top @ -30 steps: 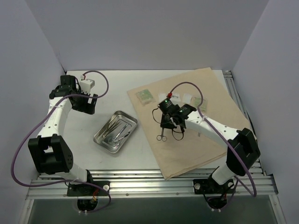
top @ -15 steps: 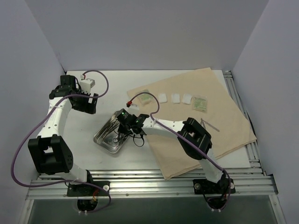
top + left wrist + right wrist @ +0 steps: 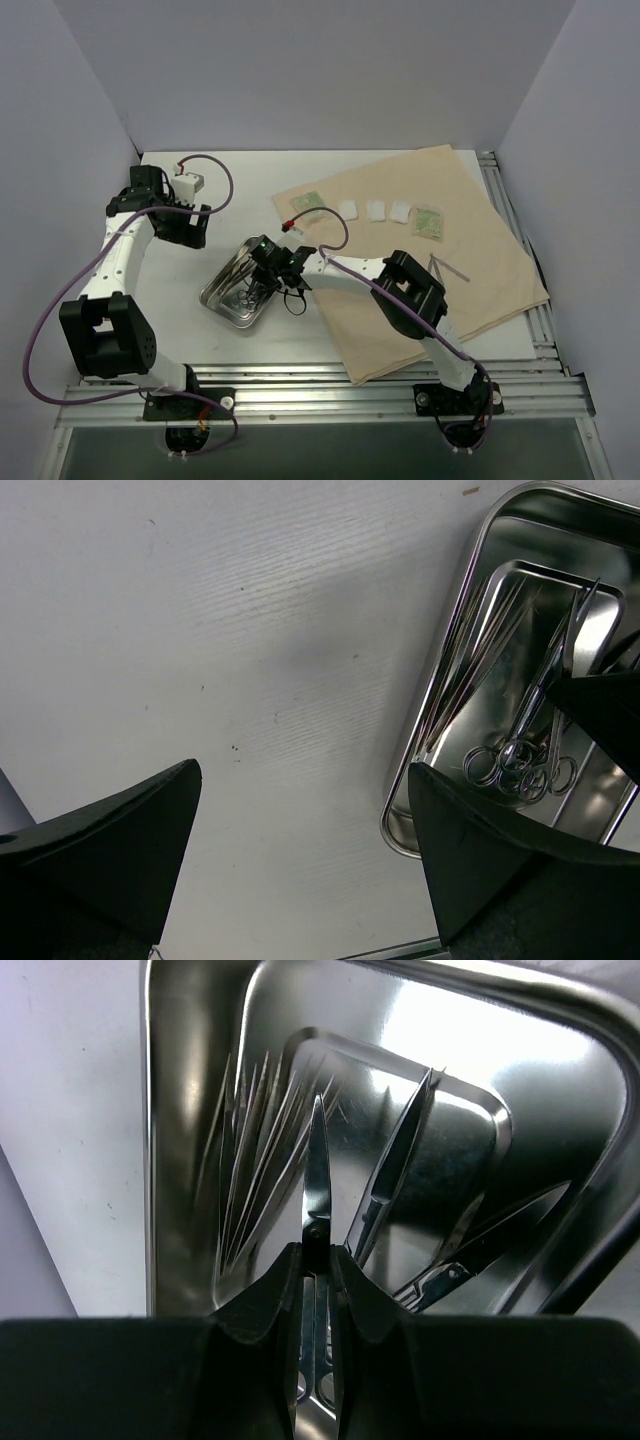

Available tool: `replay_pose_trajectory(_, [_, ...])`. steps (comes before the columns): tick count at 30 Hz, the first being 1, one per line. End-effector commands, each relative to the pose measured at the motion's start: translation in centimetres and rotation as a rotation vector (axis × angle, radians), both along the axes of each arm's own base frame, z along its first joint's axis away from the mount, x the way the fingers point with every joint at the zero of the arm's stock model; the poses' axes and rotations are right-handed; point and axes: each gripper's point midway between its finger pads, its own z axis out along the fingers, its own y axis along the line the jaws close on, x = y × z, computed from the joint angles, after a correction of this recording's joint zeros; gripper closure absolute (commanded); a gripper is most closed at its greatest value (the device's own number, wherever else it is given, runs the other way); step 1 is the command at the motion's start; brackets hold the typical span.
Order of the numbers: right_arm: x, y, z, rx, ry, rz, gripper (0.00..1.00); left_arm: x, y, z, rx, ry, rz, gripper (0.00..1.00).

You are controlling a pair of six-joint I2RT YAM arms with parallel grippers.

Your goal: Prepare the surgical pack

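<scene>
The shiny steel tray (image 3: 213, 297) sits on the white table left of the tan cloth (image 3: 480, 270). My right gripper (image 3: 263, 277) hangs low over the tray, shut on a pair of small metal scissors (image 3: 317, 1185) with the blades pointing ahead. More scissors (image 3: 385, 1195) and thin tweezers (image 3: 245, 1160) lie in the tray (image 3: 175, 1080). My left gripper (image 3: 186, 226) is open and empty (image 3: 304, 772) above bare table beside the tray (image 3: 470, 575). Three white gauze squares (image 3: 375, 210) and two green packets (image 3: 311, 206) lie on the cloth.
A thin metal tool (image 3: 447, 267) lies on the cloth's right part. A second green packet (image 3: 429, 221) is right of the gauze. White walls close in the left, back and right. Metal rails (image 3: 320, 385) run along the near edge.
My right arm has swung left from the cloth to the tray, carrying the scissors, and is still moving slowly there. The left arm has barely shifted.
</scene>
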Motion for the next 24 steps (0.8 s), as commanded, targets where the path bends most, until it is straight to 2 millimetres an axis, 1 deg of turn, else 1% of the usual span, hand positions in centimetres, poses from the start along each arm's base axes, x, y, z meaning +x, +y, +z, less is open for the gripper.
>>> replay_pose_trajectory(1, [-0.9,0.7,0.0,0.05,0.046,-0.063,1.0,0.6,0.1,1.7,0.017,-0.078,-0.014,0.06])
replay_pose_trajectory(3, [-1.4,0.8,0.5,0.052,0.036,-0.068,1.0,0.6,0.2,1.9,0.022,-0.084,-0.014,0.06])
replay_pose_trajectory(6, [-1.3,1.1,1.2,0.041,0.014,-0.05,0.99,0.6,0.2,1.6,0.021,-0.078,-0.016,0.06])
replay_pose_trajectory(7, [-1.4,1.0,1.3,0.034,0.016,-0.037,0.95,0.6,0.2,1.4,0.021,-0.075,-0.014,0.06])
replay_pose_trajectory(8, [-1.2,1.0,1.6,0.031,0.013,-0.028,0.83,0.6,0.1,1.3,0.021,-0.071,-0.016,0.06])
replay_pose_trajectory(9, [-0.7,1.1,2.3,0.025,-0.01,-0.003,0.76,0.6,0.2,1.3,0.023,-0.067,-0.014,0.06])
replay_pose_trajectory(10, [-0.6,0.9,2.7,0.013,-0.021,0.006,0.65,0.6,0.2,1.2,0.026,-0.064,-0.015,0.06])
replay_pose_trajectory(11, [-0.4,0.8,3.8,0.014,-0.042,0.014,0.62,0.5,0.2,1.3,0.026,-0.062,-0.017,0.06])
replay_pose_trajectory(13, [0.1,0.1,5.0,-0.011,-0.089,0.045,0.61,0.5,0.2,1.5,0.024,-0.063,-0.016,0.06])
replay_pose_trajectory(14, [0.2,-0.2,6.7,0.003,-0.122,0.055,0.6,0.3,0.1,1.6,0.022,-0.057,-0.019,0.06])
replay_pose_trajectory(15, [0.3,-0.3,7.5,0.005,-0.149,0.074,0.6,0.3,0.1,1.8,0.021,-0.062,-0.02,0.06])
replay_pose_trajectory(16, [0.5,-0.8,7.8,-0.004,-0.198,0.113,0.6,0.3,0.1,1.9,0.018,-0.061,-0.022,0.06])
replay_pose_trajectory(17, [0.4,-1.2,10.2,0.023,-0.24,0.141,0.59,0.2,0.0,1.9,0.011,-0.055,-0.024,0.06])
replay_pose_trajectory(18, [0.7,-1.5,11.5,0.037,-0.28,0.16,0.57,0.3,-0.1,2.1,0.011,-0.056,-0.026,0.06])
replay_pose_trajectory(19, [1.7,-3.3,12.9,0.007,-0.331,0.192,0.54,0.4,-0.1,2.2,0.006,-0.054,-0.02,0.06])
replay_pose_trajectory(20, [1.7,-3.8,13.5,0.024,-0.32,0.259,0.55,0.3,-0.2,2.2,0.001,-0.049,-0.016,0.06])
replay_pose_trajectory(21, [2.5,-5.1,14.1,0.024,-0.317,0.288,0.57,0.4,-0.2,2.3,-0.004,-0.05,-0.01,0.06])
replay_pose_trajectory(22, [2.6,-7.1,13.5,-0.008,-0.277,0.316,0.61,0.5,-0.3,2.6,-0.008,-0.055,-0.009,0.06])
replay_pose_trajectory(23, [4.2,-10.0,14.9,-0.03,-0.315,0.365,0.62,0.4,-0.5,2.7,-0.021,-0.054,-0.009,0.06])
replay_pose_trajectory(24, [4.9,-12.1,15.1,-0.086,-0.33,0.372,0.62,0.3,-0.6,2.9,-0.025,-0.055,-0.011,0.06])
